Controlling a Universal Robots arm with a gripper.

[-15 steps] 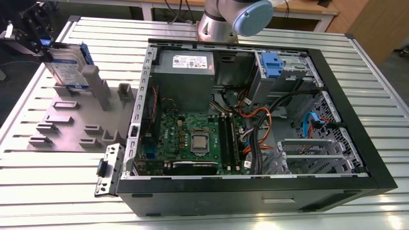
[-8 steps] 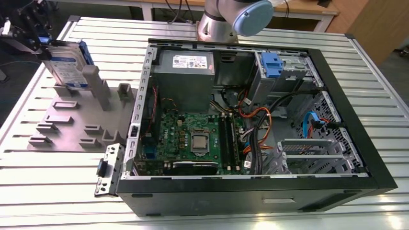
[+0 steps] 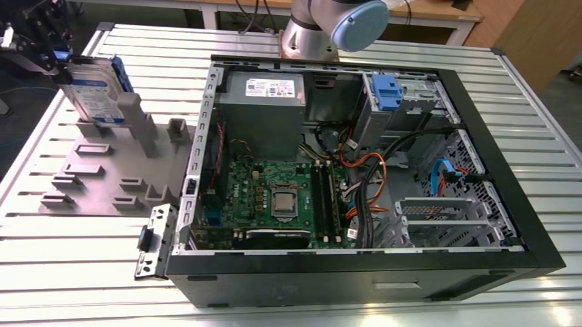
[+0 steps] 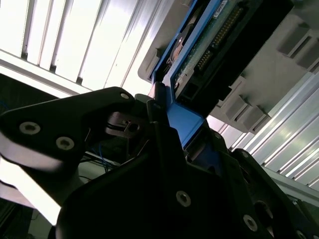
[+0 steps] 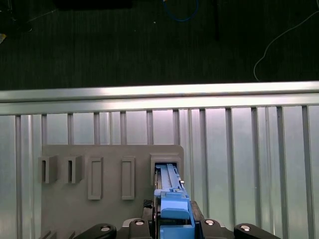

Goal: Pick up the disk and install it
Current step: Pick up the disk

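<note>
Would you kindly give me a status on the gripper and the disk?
Gripper shut on the disk, at its blue tab. Disk upright in grey holder, not in the open case.

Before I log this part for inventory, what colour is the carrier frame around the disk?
Blue. The disk shows its frame best in the first wrist view.

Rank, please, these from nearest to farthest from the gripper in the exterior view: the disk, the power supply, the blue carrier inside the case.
1. The disk, held by the gripper, exterior view's left.
2. The power supply, in the middle.
3. The blue carrier, farther toward the exterior view's right.
</note>
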